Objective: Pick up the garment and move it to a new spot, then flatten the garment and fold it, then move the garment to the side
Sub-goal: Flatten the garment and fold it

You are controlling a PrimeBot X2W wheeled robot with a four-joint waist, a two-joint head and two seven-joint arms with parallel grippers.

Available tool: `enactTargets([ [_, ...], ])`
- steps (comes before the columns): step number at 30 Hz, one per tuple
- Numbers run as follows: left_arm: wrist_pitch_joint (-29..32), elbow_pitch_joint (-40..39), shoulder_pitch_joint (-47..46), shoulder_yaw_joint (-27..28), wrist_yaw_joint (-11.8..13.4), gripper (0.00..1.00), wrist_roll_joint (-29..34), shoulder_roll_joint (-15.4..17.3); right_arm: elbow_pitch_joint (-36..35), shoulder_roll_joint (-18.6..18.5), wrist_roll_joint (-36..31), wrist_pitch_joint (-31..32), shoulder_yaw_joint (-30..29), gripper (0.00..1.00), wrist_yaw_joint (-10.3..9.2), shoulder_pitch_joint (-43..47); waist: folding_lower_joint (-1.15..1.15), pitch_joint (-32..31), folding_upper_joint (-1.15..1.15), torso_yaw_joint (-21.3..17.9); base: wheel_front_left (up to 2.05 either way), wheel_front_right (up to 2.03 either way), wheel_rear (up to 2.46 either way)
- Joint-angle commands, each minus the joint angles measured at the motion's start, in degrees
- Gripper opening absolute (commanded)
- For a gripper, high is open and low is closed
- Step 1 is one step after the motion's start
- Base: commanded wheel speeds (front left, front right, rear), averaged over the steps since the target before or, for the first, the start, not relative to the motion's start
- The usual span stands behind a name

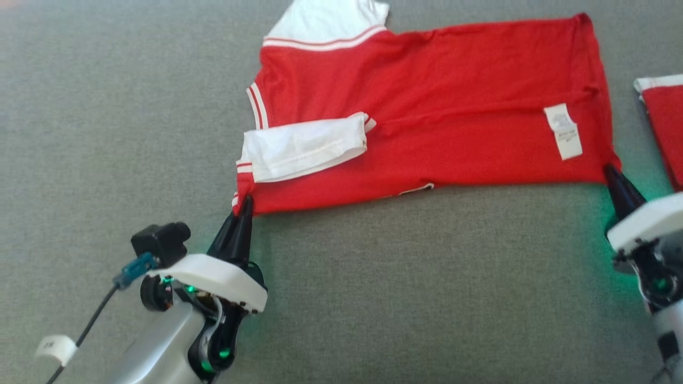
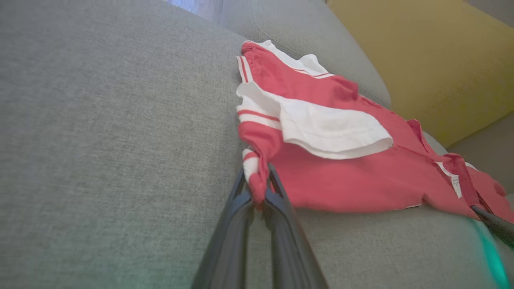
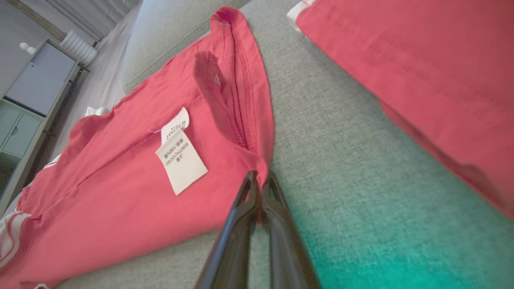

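The garment (image 1: pixel 437 106) is a red shirt with white sleeves and white stripes, spread sideways on the grey cushion with a white care label (image 1: pixel 562 132) near its right end. One white sleeve (image 1: pixel 304 146) lies folded over the red body. My left gripper (image 1: pixel 246 202) is shut on the garment's near left corner, seen pinched in the left wrist view (image 2: pixel 259 184). My right gripper (image 1: pixel 609 169) is shut on the near right hem corner, seen close in the right wrist view (image 3: pixel 260 178).
A second red and white cloth (image 1: pixel 664 128) lies at the right edge, also in the right wrist view (image 3: pixel 421 80). A yellow cushion (image 2: pixel 425 56) stands behind the sofa seat. Bare grey cushion (image 1: pixel 400 288) stretches in front of the garment.
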Motion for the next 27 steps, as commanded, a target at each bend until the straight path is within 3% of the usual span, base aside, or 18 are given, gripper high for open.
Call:
enactTargets([
  [1, -0.7, -1.1, 0.3, 2.0, -0.1, 0.0, 0.0, 1.0, -1.7, -2.3, 0.9, -1.0, 0.9, 0.0, 0.39, 2.2, -0.01, -1.2, 0.0, 0.5, 0.0, 0.0, 0.0],
  [11, -2.8, -5.4, 9.3, 0.6, 0.0, 0.0, -0.9, 2.3, -10.3, -8.1, 5.0, -3.6, 1.4, 0.0, 0.39, 15.4, -0.01, -5.5, 0.0, 0.7, 0.0, 0.0, 0.0],
  [23, -1.3, -10.6, 14.9, -2.6, 2.4, 0.0, 0.2, 3.7, -17.8, -9.5, 3.2, -3.1, -2.7, 0.0, 0.39, 26.7, -0.01, -6.5, 0.0, 1.5, 0.0, 0.0, 0.0],
  [24, -1.2, -10.7, 14.7, -2.7, 2.8, 0.08, 0.5, 3.8, -18.1, -9.2, 2.8, -2.9, -3.2, 0.0, 0.39, 26.9, -0.01, -6.5, 0.0, 1.4, 0.0, 0.0, 0.0],
  [25, -1.0, -10.7, 14.6, -2.8, 3.1, 0.49, 0.8, 3.9, -18.3, -8.8, 2.5, -2.6, -3.6, 0.22, 0.39, 27.0, -0.01, -6.5, 0.0, 1.4, 0.0, 0.0, 0.0],
  [26, -1.0, -10.8, 14.2, -2.8, 3.7, 1.0, 1.2, 4.1, -18.5, -8.4, 2.2, -2.3, -4.1, 1.0, 0.39, 27.1, -0.01, -6.5, 0.0, 1.4, 0.0, 0.0, 0.0],
  [27, -1.1, -10.9, 14.0, -2.6, 4.2, 1.0, 1.5, 4.2, -18.7, -8.0, 1.8, -2.0, -4.5, 1.0, 0.39, 27.2, -0.01, -6.5, 0.0, 1.3, 0.0, 0.0, 0.0],
])
